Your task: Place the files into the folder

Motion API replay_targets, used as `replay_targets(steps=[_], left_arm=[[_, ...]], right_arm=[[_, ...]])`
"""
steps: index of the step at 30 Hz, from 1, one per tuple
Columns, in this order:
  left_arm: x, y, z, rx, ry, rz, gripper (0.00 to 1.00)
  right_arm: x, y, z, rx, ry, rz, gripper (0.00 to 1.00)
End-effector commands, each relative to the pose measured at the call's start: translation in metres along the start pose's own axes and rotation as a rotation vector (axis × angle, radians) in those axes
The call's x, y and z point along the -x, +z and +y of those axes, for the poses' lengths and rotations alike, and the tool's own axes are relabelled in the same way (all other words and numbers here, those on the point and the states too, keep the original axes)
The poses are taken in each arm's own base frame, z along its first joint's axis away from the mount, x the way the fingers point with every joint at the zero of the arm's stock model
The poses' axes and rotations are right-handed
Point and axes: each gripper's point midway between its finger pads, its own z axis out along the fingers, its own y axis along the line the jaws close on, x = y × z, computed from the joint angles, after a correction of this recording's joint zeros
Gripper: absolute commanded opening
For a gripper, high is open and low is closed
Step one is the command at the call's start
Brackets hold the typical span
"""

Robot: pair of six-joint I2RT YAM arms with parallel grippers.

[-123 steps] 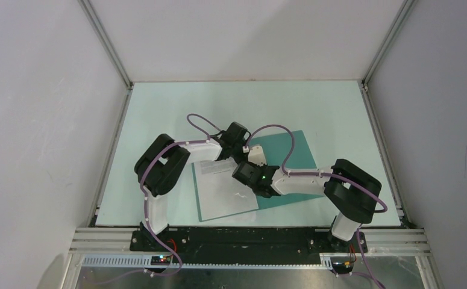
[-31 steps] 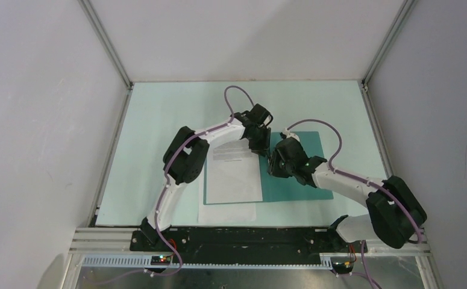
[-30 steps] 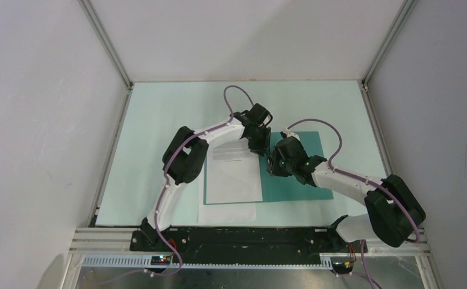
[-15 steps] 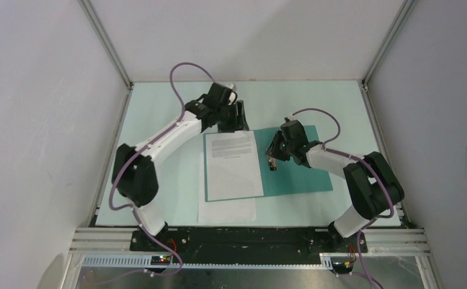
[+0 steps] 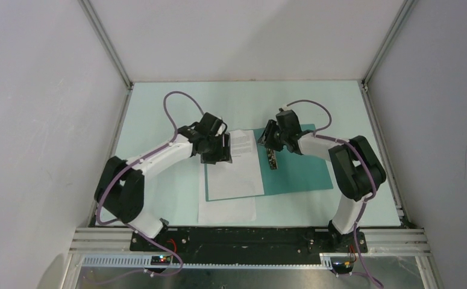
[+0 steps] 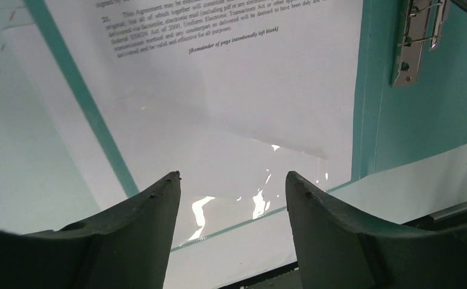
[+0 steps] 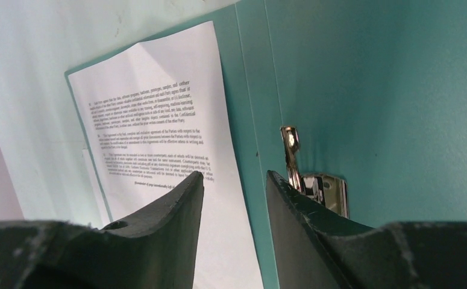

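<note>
**Near to far.** A white printed paper sheet [image 5: 226, 211] lies nearest, at 6 o'clock of the open teal-green card folder [image 5: 297, 171]. Its far part is hidden under the folder's near edge. A second white printed sheet [image 5: 235, 171] lies on the folder's left leaf, text uppermost. The small metal clip fastener [image 5: 271, 159] sits on the right leaf beside the spine, at 3 o'clock of this sheet. The folder rests flat on the pale green desk [image 5: 158, 114]. The left jaws, on the left arm [image 5: 158, 153], hover over the upper sheet's 10 o'clock corner, wide apart and empty. The right jaws, on the right arm [image 5: 315, 144], hover at 12 o'clock of the clip, narrowly parted, gripping nothing.
</note>
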Motion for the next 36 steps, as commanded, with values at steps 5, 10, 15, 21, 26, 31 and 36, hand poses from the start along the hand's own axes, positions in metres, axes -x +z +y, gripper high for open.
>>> replay_targets(steps=[5,10,15,21,26,31,36], left_arm=[[0.01,-0.037,0.04,0.042,-0.151,-0.175,0.71],[-0.006,-0.04,0.077,0.033,-0.362,-0.192,0.74],[-0.025,-0.03,0.097,-0.007,-0.477,-0.161,0.76],[-0.073,-0.02,0.108,-0.005,-0.563,-0.103,0.77],[-0.11,-0.022,0.127,0.087,-0.604,-0.115,0.71],[-0.145,-0.024,0.131,0.194,-0.587,-0.099,0.67],[-0.168,-0.019,0.129,0.234,-0.585,-0.064,0.61]], right_arm=[[0.034,-0.013,0.024,-0.008,-0.075,-0.066,0.51],[0.016,-0.063,0.038,-0.151,-0.221,-0.073,0.58],[-0.075,-0.081,0.027,-0.186,-0.334,0.093,0.66],[-0.166,-0.103,0.035,-0.071,-0.364,0.249,0.69],[-0.197,-0.119,0.028,-0.052,-0.344,0.292,0.71],[-0.211,-0.116,0.021,-0.066,-0.345,0.31,0.72],[-0.199,-0.094,0.011,-0.088,-0.319,0.294,0.69]])
